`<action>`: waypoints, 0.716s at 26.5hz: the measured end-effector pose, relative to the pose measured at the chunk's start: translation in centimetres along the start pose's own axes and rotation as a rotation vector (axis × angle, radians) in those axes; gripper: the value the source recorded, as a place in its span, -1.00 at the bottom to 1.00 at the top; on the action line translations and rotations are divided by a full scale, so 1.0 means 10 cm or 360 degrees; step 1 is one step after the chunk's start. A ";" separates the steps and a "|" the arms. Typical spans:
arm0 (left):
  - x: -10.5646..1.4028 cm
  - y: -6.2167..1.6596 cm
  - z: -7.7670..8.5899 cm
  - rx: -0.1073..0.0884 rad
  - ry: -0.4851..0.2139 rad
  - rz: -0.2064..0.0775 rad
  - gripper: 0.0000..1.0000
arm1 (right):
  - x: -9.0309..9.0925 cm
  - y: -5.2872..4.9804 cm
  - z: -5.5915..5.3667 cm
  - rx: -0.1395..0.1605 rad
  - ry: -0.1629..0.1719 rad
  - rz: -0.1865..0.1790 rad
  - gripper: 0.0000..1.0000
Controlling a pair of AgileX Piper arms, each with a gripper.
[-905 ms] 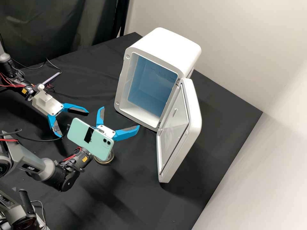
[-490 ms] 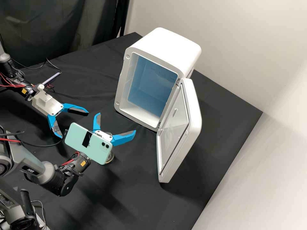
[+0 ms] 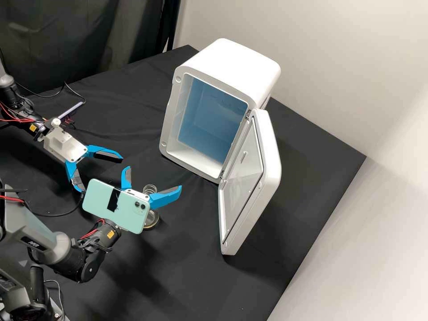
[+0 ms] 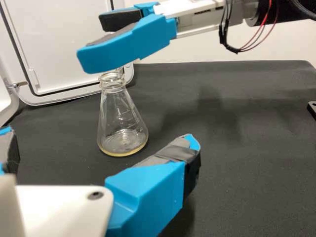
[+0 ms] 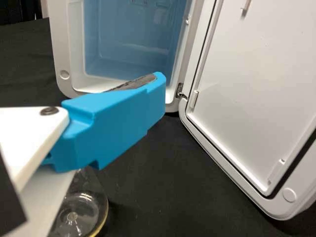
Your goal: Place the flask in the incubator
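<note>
flask (image 3: pixel 153 217) is standing upright on the black bench (image 3: pixel 133 102), out in front of the incubator (image 3: pixel 232 67), not inside it. on the left wrist cam i can see a thin yellowish ring at its bottom. my right gripper (image 3: pixel 152 180) sits at about mouth height with its blue fingers spread wide. on the high cam the neck looks to be between them, nothing pinched. can't tell if one finger touches the rim. the mint phone (image 3: pixel 117 206) on that wrist hides part of the glass. my left gripper (image 3: pixel 99 172) hangs just beside it, also released, holding nothing. the incubator door (image 3: pixel 263 178) is swung wide open, blue inside showing.
</note>
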 end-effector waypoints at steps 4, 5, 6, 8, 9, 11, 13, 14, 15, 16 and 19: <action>0.00 0.000 0.00 0.0000 0.0000 0.0000 1.00 | -0.04 -0.02 0.03 -0.0016 -0.0005 -0.0041 1.00; 0.00 0.000 0.00 0.0000 0.0000 0.0000 1.00 | -0.04 -0.03 0.04 -0.0016 -0.0010 -0.0052 1.00; 0.00 0.000 0.00 0.0000 0.0000 0.0000 1.00 | -0.05 -0.04 0.07 -0.0008 -0.0027 -0.0066 1.00; 0.00 -0.001 0.01 0.0001 -0.0003 -0.0001 1.00 | -0.06 -0.05 0.13 0.0012 -0.0053 -0.0091 1.00; 0.00 -0.001 0.01 0.0001 -0.0003 -0.0001 1.00 | -0.06 -0.06 0.14 0.0021 -0.0065 -0.0094 1.00; 0.00 -0.003 0.02 0.0001 -0.0009 -0.0002 1.00 | -0.06 -0.08 0.17 0.0043 -0.0081 -0.0115 1.00; 0.00 -0.005 0.03 0.0003 -0.0015 -0.0003 1.00 | -0.06 -0.11 0.19 0.0059 -0.0092 -0.0136 1.00; 0.00 -0.005 0.03 0.0003 -0.0015 -0.0003 1.00 | -0.07 -0.13 0.20 0.0064 -0.0097 -0.0146 1.00; 0.00 -0.005 0.03 0.0003 -0.0015 -0.0003 1.00 | -0.07 -0.15 0.20 0.0071 -0.0101 -0.0156 1.00; 0.00 -0.006 0.03 0.0003 -0.0017 -0.0003 1.00 | -0.05 -0.17 0.21 0.0068 -0.0101 -0.0176 1.00; 0.00 -0.006 0.03 0.0003 -0.0017 -0.0003 1.00 | 0.00 -0.25 0.23 0.0052 -0.0098 -0.0234 1.00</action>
